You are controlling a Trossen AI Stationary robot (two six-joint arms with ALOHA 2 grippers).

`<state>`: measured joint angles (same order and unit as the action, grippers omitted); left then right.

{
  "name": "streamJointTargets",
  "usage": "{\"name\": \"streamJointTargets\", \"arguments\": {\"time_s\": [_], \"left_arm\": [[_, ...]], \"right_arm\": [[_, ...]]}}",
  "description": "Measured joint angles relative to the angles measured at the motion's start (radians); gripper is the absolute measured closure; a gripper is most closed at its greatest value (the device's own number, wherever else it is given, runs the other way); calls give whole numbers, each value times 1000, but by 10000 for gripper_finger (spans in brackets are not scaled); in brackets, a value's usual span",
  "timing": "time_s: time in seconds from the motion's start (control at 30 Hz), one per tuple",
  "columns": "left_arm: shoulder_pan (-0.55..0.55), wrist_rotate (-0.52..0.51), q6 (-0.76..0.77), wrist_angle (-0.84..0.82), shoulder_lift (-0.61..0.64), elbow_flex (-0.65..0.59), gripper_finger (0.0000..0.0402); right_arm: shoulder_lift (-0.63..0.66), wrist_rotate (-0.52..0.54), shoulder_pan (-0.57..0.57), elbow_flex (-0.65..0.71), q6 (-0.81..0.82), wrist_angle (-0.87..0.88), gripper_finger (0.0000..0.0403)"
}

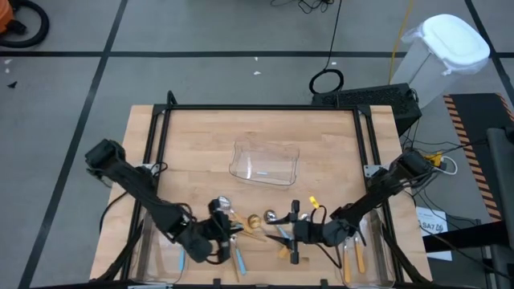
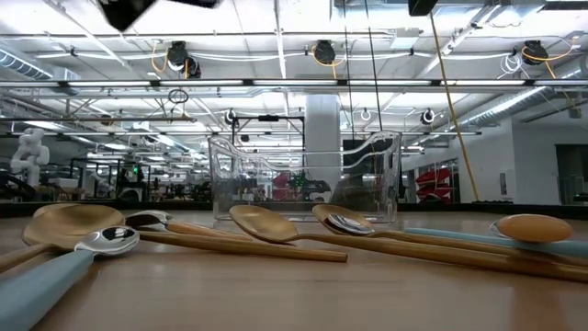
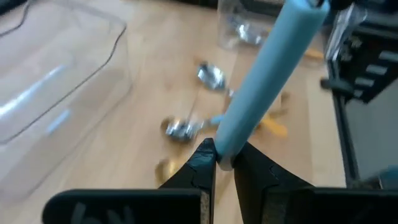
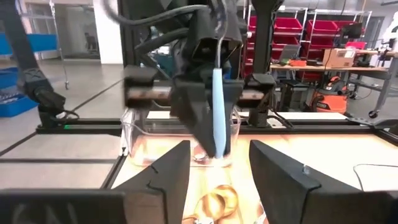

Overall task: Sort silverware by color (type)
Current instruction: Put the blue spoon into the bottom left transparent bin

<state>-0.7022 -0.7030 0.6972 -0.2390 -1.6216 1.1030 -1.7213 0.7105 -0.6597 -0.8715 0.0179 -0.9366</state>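
My left gripper (image 3: 225, 163) is shut on a spoon with a light-blue handle (image 3: 261, 87), raised above the table near its front edge, left of centre (image 1: 217, 233). The right wrist view shows that handle (image 4: 217, 112) standing nearly upright in front of the left gripper. My right gripper (image 4: 217, 183) is open and level, facing the left one (image 1: 291, 234), with nothing between its fingers. Loose silverware lies between and under the two: gold spoons (image 2: 276, 228), a blue-handled spoon (image 2: 55, 276) and another (image 2: 459, 241). My left gripper pinches the light-blue handle at its lower end (image 3: 227, 142) between its two fingertips. The handle sticks out beyond the fingers, up and away from them. The spoon is lifted clear of the table; its bowl does not show.
A clear plastic tray (image 1: 265, 164) stands at the table's middle. A clear tray at the front left (image 1: 161, 253) holds a blue-handled piece. One at the front right (image 1: 361, 255) holds orange-handled ones. A black frame (image 1: 265, 107) borders the table.
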Motion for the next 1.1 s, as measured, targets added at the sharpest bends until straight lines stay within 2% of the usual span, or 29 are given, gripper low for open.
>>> {"name": "streamJointTargets", "arguments": {"time_s": [0.27,0.67,0.83,1.1], "left_arm": [[-75,117,277,-303,140,0,368],[-223,390,636,-524,202,0,368],[-286,442,741,-558,205,0,368],[-410,453,956,-641,205,0,368]], "right_arm": [[55,0,-24,0,19,87,242],[58,0,-30,0,14,106,243],[58,0,-29,0,6,108,243],[58,-1,-29,0,4,112,243]]}}
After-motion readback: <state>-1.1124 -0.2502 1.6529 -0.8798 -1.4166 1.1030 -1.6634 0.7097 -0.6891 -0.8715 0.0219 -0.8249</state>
